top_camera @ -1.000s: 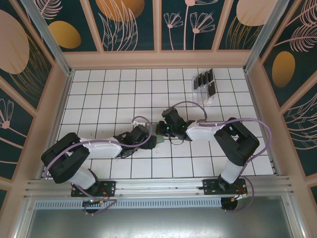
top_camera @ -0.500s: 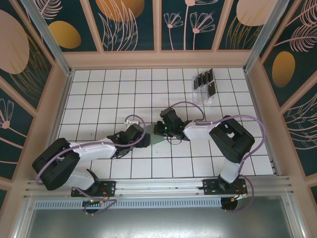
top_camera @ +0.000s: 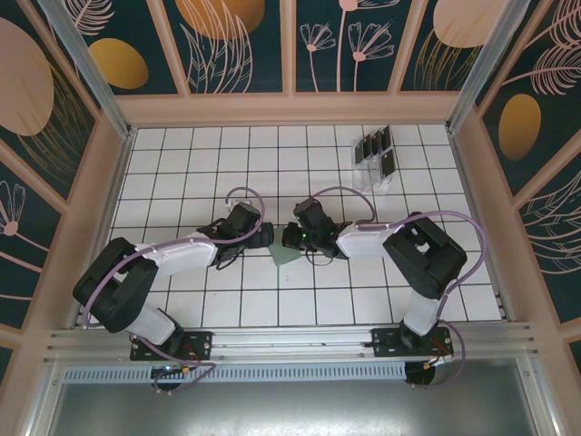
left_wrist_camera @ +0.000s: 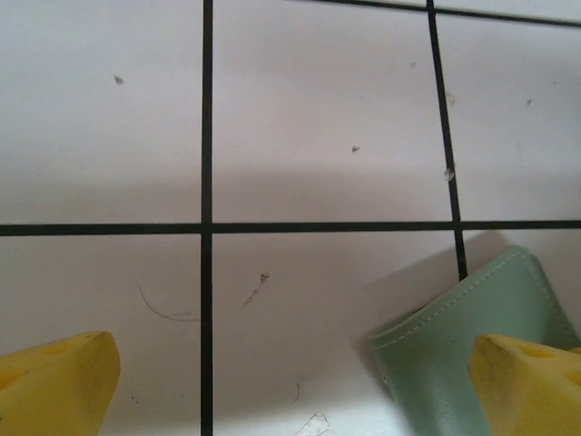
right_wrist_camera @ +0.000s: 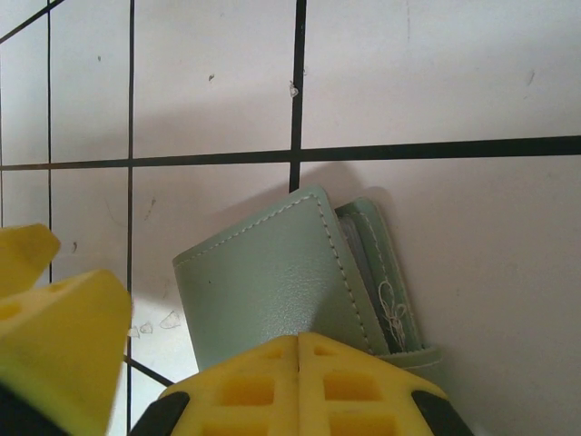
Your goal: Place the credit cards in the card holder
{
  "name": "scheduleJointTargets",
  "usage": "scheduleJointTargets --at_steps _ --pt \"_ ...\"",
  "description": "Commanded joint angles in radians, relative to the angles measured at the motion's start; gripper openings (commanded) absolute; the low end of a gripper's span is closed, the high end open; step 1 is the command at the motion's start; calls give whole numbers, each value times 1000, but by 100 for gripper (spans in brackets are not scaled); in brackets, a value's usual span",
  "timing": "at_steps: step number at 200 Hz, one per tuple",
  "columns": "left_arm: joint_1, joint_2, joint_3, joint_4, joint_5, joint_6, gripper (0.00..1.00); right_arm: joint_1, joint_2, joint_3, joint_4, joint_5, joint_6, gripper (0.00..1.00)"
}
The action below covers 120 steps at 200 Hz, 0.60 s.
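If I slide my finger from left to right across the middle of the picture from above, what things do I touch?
left arm → left gripper → card holder → right gripper → right arm

The white tiled table (top_camera: 182, 173) bears a clear rack (top_camera: 374, 163) far right, green card holder (top_camera: 287, 255) centre.

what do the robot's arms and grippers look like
Both the left arm and the right arm have glossy white link shells between bulky black joints. A lilac cable loops along each. The left gripper and right gripper have black bodies and blocky bright yellow fingers with square moulded recesses.
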Motion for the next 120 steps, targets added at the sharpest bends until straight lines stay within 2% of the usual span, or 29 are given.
scheduleJointTargets --at_steps 1,72,120 --pt "2 3 -21 4 8 20 99 11 -2 -26 -51 22 0 0" --pt "0 57 -64 22 2 34 99 23 -20 1 -83 51 -22 0" --pt "0 76 -74 41 11 30 98 50 -35 64 -157 120 -70 0"
